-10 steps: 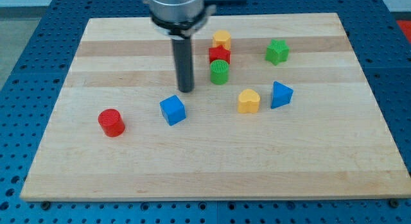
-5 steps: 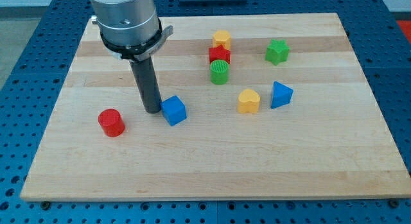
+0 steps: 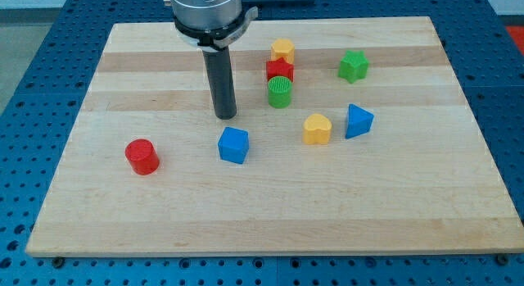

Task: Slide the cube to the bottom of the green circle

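The blue cube (image 3: 233, 144) lies on the wooden board, left of the middle. The green circle, a short green cylinder (image 3: 280, 92), stands up and to the right of it. My tip (image 3: 226, 115) rests on the board just above the cube, a small gap apart, and to the left of the green cylinder. The dark rod rises from the tip to the metal arm end at the view's top.
A red block (image 3: 280, 70) touches the green cylinder's top side, with a yellow block (image 3: 283, 50) above it. A green star (image 3: 354, 65) is at upper right. A yellow heart (image 3: 317, 129) and a blue triangular block (image 3: 358, 120) sit right of centre. A red cylinder (image 3: 142, 156) is at left.
The tip went to the cube's left side, pushed it a little to the right and down, then moved up and right, away from the cube.
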Action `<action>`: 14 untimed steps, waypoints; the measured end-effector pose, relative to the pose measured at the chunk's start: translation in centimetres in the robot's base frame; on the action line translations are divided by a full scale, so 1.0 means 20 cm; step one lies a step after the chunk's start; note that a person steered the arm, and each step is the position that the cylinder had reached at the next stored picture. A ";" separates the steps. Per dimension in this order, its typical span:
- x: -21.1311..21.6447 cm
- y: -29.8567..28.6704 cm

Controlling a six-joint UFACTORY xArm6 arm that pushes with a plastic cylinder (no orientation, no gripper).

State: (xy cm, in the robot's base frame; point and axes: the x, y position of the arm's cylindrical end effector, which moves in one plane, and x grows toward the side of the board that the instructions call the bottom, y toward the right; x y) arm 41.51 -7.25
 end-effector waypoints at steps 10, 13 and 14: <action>0.33 0.04; 0.18 0.12; 0.18 0.11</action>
State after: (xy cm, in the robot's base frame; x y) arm 45.11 -5.07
